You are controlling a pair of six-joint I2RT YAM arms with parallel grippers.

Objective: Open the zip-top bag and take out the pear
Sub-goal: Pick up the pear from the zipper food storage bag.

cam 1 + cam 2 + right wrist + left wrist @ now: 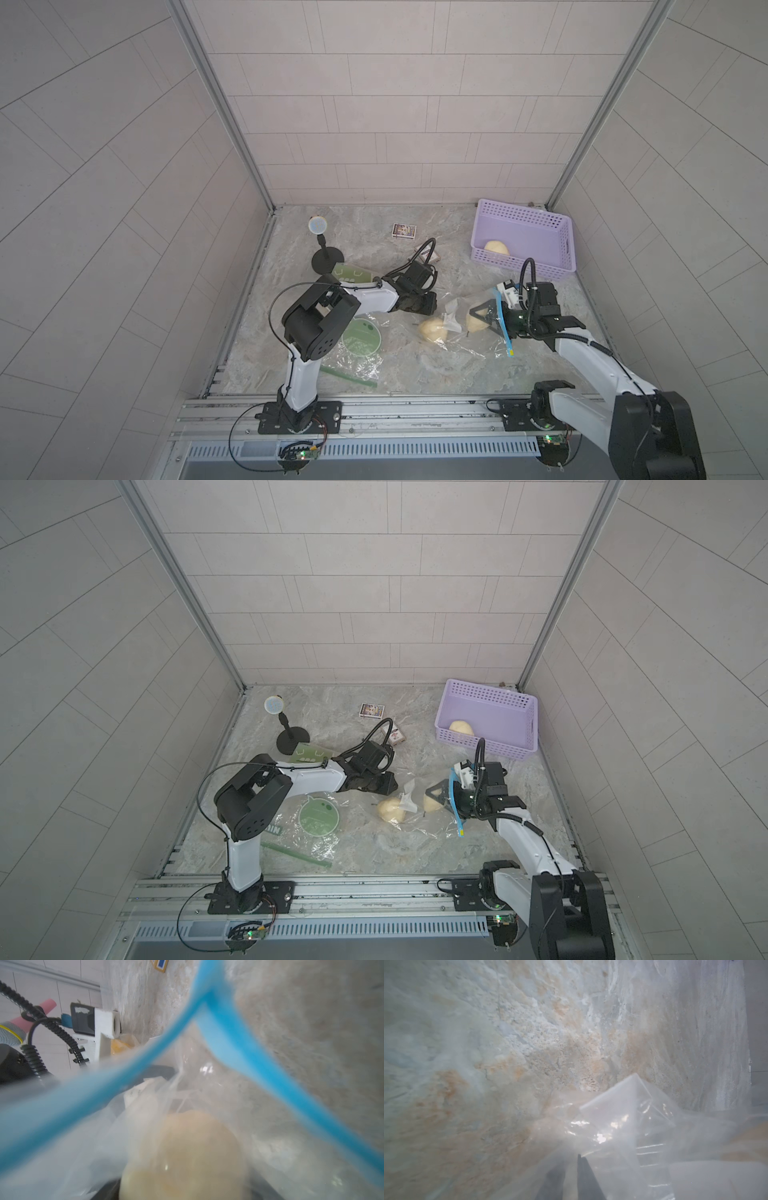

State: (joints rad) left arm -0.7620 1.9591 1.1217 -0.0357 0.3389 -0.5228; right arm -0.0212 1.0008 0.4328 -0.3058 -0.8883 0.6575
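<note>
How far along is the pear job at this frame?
Done: bag zip is open. In hand: left tool pinches the bag's closed end; right tool is inside, straddling a pear. Left: lifting that pear clear of the bag.

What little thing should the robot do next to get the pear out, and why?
Probably close the right tool on the pear. The blue zip of the bag is already apart, that tool is inside the mouth with its jaws either side of the pear, and the left tool seems to pinch the bag's far end.
</note>
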